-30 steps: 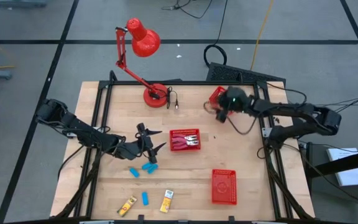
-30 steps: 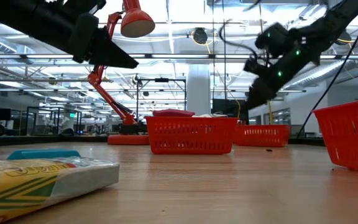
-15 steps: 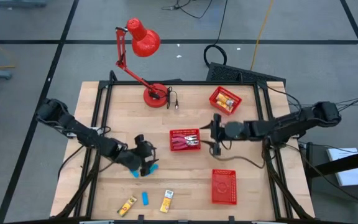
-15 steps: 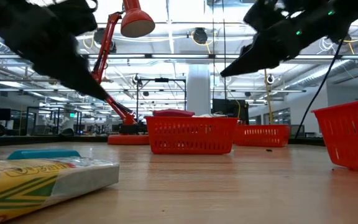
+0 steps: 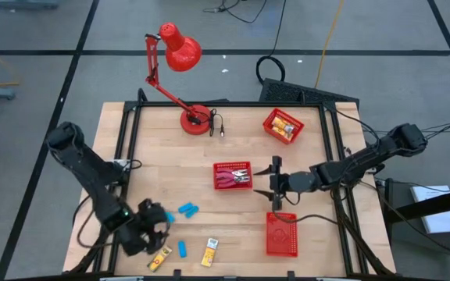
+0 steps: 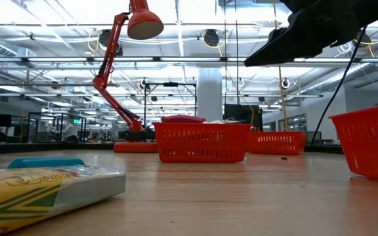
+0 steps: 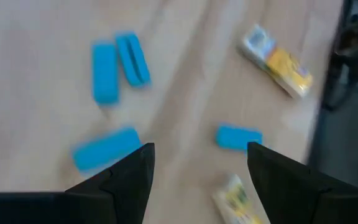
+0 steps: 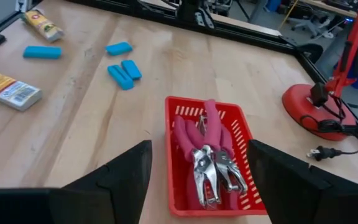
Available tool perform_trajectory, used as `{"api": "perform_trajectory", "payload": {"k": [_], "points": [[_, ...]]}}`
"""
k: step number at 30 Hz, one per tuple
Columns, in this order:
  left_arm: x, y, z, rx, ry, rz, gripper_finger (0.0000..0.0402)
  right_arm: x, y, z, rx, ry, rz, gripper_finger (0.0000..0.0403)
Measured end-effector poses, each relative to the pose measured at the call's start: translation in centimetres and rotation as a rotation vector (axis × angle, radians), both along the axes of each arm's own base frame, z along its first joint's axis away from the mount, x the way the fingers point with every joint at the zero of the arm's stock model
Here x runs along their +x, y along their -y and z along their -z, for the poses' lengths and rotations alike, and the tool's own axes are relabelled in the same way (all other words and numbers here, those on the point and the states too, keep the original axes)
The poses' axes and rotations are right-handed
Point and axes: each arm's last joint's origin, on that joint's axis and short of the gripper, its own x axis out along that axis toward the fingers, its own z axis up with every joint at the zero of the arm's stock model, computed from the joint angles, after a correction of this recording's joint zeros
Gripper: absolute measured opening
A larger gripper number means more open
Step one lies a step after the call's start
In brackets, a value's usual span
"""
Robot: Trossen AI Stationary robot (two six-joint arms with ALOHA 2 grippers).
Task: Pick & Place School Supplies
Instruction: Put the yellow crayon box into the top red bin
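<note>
A pale wooden table (image 5: pixel 233 207) in a black frame carries a red desk lamp (image 5: pixel 180 55) and three red mesh baskets; the middle basket (image 5: pixel 232 176) holds red-handled metal tools (image 8: pixel 207 158). The right gripper (image 5: pixel 274 181) hovers beside it, fingers apart, empty. The left gripper (image 5: pixel 156 225), also spread and empty, hangs over blue rectangular blocks (image 7: pixel 104 71) and yellow-and-white packets (image 7: pixel 275 61).

Pale smooth wooden table (image 5: pixel 233 211), red plastic mesh basket (image 8: pixel 182 155), shiny metal tools (image 8: pixel 211 171) with matt pink-red handles, matt blue blocks (image 8: pixel 123 73), glossy printed packet (image 8: pixel 8 89), glossy red lamp (image 5: pixel 180 48)
</note>
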Motion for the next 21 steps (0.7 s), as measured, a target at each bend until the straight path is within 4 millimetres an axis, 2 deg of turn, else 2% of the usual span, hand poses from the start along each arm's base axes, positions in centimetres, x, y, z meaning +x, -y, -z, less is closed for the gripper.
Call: {"api": "perform_trajectory", "payload": {"k": [3,7,11,14,21], "points": [[-0.8,1.6,0.9,-0.089,-0.048,-0.040,0.0259,-0.1,-0.3,0.0,0.002,-0.001,-0.010,0.0254],[-0.7,3.9,3.1,-0.189,-0.126,-0.074,0.0259,-0.2,-0.6,0.1,-0.016,-0.015,-0.032,0.0254],[0.1,5.9,4.7,-0.166,-0.177,-0.099,0.0259,-0.5,-0.9,0.4,-0.041,-0.046,-0.052,0.0254],[0.8,7.1,4.7,-0.166,-0.230,-0.124,0.0259,-0.6,-0.8,0.7,-0.050,-0.077,-0.059,0.0254],[1.9,8.8,2.8,-0.132,-0.286,-0.231,0.0259,-1.0,-1.3,1.1,-0.057,-0.134,-0.128,0.0254]]}}
